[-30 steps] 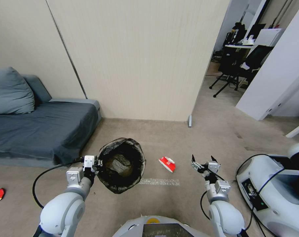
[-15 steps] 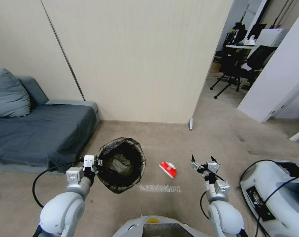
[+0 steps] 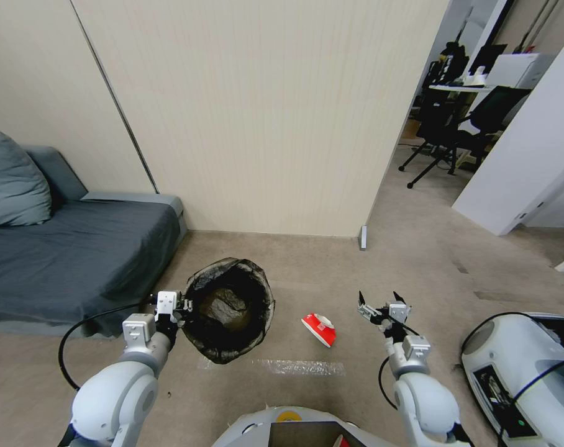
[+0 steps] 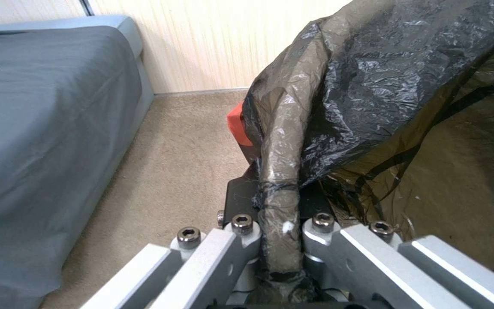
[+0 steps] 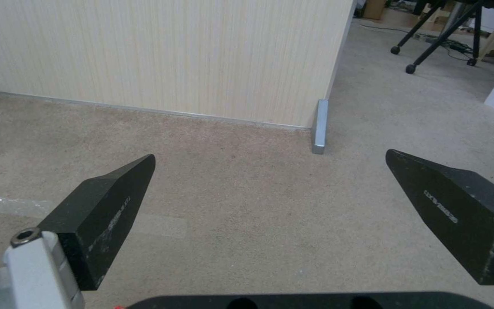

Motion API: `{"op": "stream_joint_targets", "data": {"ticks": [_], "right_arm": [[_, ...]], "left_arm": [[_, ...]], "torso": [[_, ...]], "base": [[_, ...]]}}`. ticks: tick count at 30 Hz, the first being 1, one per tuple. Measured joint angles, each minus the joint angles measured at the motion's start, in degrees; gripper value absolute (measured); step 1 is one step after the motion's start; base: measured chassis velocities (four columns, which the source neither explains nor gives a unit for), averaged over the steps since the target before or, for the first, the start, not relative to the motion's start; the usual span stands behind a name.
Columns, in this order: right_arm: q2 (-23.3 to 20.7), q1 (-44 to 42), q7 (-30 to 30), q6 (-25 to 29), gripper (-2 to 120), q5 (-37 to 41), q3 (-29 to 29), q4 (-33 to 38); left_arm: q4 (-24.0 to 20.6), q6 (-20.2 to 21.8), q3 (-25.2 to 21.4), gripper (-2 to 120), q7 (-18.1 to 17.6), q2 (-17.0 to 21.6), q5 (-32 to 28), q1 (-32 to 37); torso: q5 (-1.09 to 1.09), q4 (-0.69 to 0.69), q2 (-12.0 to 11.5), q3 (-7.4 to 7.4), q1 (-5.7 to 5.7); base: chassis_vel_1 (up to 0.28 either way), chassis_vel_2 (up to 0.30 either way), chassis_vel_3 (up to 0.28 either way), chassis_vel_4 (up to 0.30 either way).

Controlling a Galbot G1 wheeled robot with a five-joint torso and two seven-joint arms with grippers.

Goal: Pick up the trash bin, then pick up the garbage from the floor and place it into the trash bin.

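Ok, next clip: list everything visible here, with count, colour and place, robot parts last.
trash bin: one, black bag liner over the rim, held up at the robot's front left.
carton: one, red and white, on the floor between the two arms.
tape strip: one, clear, on the floor near the robot's base.
sofa: one, grey, with a cushion, against the wall on the left.
office chairs: black, in the room at far right.
white machine: one, on the floor at right.
left gripper: fingers shut on the bin's rim.
right gripper: fingers open, empty, above the floor right of the carton.
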Motion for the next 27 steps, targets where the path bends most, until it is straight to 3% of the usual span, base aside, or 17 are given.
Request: {"op": "stream_joint_targets", "data": {"ticks": [13, 16, 17, 19, 27], "right_arm": [[-5.94, 3.82, -0.42, -3.21, 100, 7.47, -1.85, -5.54], [-12.29, 7.26, -1.83, -4.48, 100, 11.78, -6.45, -11.94], [-12.29, 7.26, -1.83, -4.48, 100, 11.78, -6.45, -11.94], [-17.61, 11.18, -2.38, -5.65, 100, 16.7, -11.26, -17.29], [-20.31, 13.87, -3.53, -7.18, 100, 18.85, -15.6, -22.81]], "left_arm": [[-1.56, -0.01, -0.77, 1, -0.62, -0.02, -0.43, 1.17], [-2.18, 0.04, -1.1, 1, -0.8, 0.43, -0.89, 1.39], [-2.18, 0.04, -1.1, 1, -0.8, 0.43, -0.89, 1.39], [-2.4, 0.19, -1.2, 1, -0.87, 1.08, -1.27, 1.68], [-2.42, 0.47, -1.21, 1, -0.92, 2.0, -2.23, 1.63]], "torso": [[0.0, -0.02, 0.0, 0.0, 0.0], [0.0, -0.01, 0.0, 0.0, 0.0], [0.0, -0.01, 0.0, 0.0, 0.0], [-0.01, 0.0, 0.0, 0.0, 0.0], [-0.02, -0.03, 0.0, 0.0, 0.0]], "base": [[0.0, 0.0, 0.0, 0.0], [0.0, 0.0, 0.0, 0.0], [0.0, 0.0, 0.0, 0.0], [0.0, 0.0, 0.0, 0.0], [0.0, 0.0, 0.0, 0.0]]}}
